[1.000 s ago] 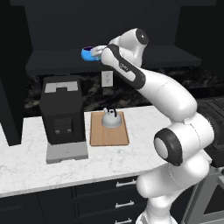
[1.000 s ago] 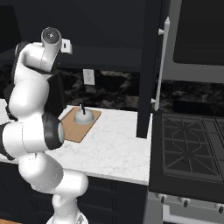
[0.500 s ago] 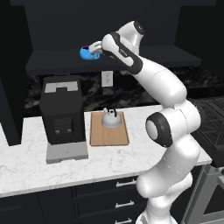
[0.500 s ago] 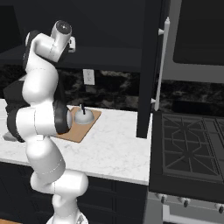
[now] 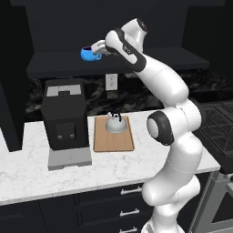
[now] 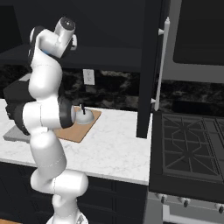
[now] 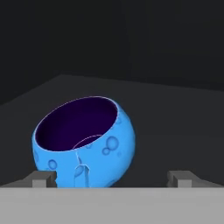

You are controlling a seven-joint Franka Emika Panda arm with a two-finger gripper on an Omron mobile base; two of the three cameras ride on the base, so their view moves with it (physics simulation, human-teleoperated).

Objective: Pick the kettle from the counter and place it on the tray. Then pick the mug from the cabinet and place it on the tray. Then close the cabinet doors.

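Cabinet (image 5: 113, 63) stands open, doors not yet closed. Tray (image 5: 113, 141) on the counter (image 5: 27, 175) carries the kettle (image 5: 115, 124): first step done. Mug (image 7: 83, 142) sits on the cabinet shelf, ungrasped; gripper (image 7: 111, 178) just before it, jaws spread wide.

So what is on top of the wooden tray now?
Only the kettle stands on the tray, toward its far end. The board under the kettle is mostly bare. The mug is up on the cabinet shelf.
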